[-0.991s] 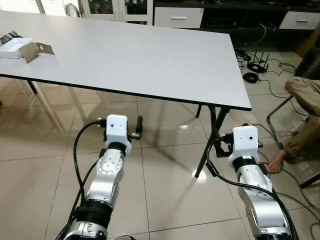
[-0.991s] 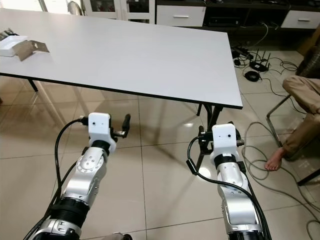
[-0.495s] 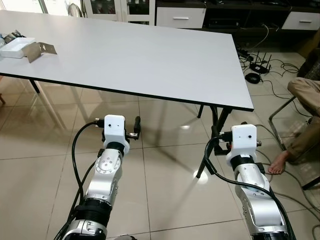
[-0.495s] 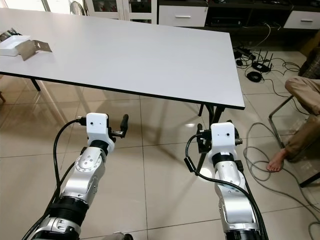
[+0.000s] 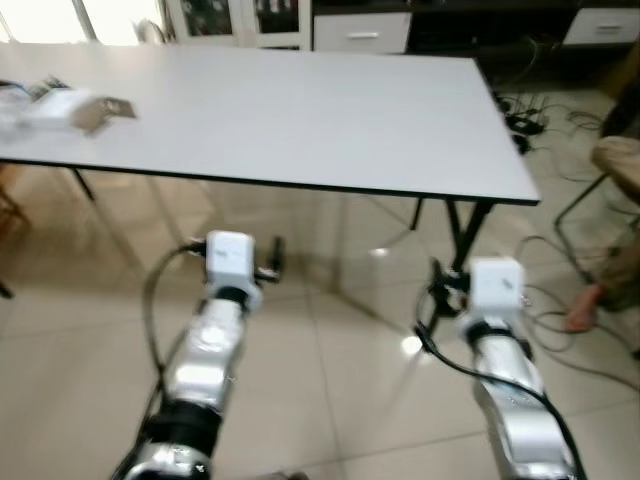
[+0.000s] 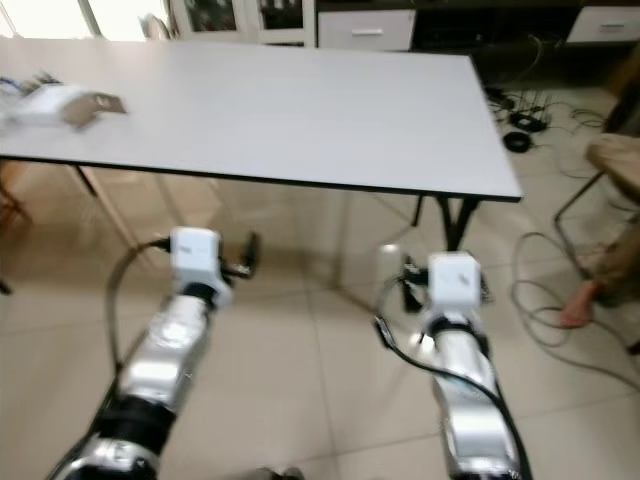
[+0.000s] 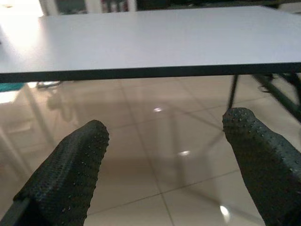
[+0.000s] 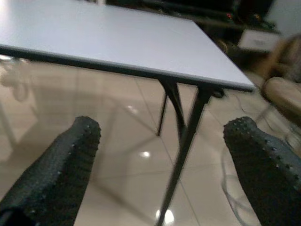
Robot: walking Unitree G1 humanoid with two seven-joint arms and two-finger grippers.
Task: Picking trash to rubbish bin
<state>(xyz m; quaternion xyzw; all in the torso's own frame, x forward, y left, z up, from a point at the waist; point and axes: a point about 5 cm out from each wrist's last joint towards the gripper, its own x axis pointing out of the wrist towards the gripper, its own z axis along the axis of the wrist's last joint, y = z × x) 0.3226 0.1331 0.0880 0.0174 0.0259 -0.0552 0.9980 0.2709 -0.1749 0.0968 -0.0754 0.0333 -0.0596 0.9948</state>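
Left eye view, blurred, both arms raised before white table (image 5: 300, 110), left claw (image 7: 164, 155) and right claw (image 8: 160, 160) spread wide.

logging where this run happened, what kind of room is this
Probably a living or dining room in a home: a large white table on a glossy tiled floor, low cabinets with drawers along the far wall, and loose cables trailing on the tiles.

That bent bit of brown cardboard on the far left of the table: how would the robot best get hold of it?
Probably by the raised flap of the brown cardboard, coming from the left gripper side, since it lies at the table's left end beside a white box. Its folded shape seems to stand off the surface, giving the open fingers an edge to close on. Blur hides finer detail.
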